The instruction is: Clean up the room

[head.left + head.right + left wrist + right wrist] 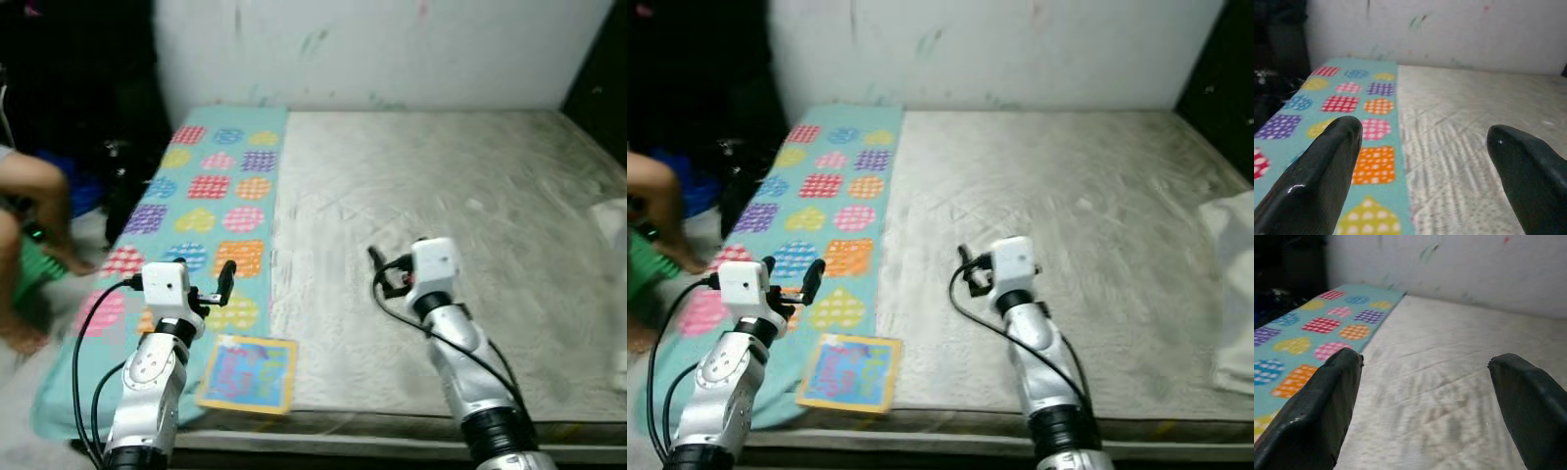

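A grey-white mattress (441, 186) lies before me, with a turquoise sheet (211, 186) patterned in coloured hearts along its left side. A colourful picture book (247, 373) lies flat at the front edge, half on the sheet. My left gripper (223, 284) hovers just behind the book over the sheet, open and holding nothing; in the left wrist view its fingers (1327, 166) stand wide apart. My right gripper (377, 266) hangs over the bare mattress near the middle, also open and holding nothing, as the right wrist view (1425, 361) confirms.
A person's bare legs (39, 196) are on the floor at the left, beside something green (34, 264). Dark objects (122, 176) stand against the bed's left side. A white pillow (1236, 284) lies at the mattress's right edge. A white wall (392, 49) is behind.
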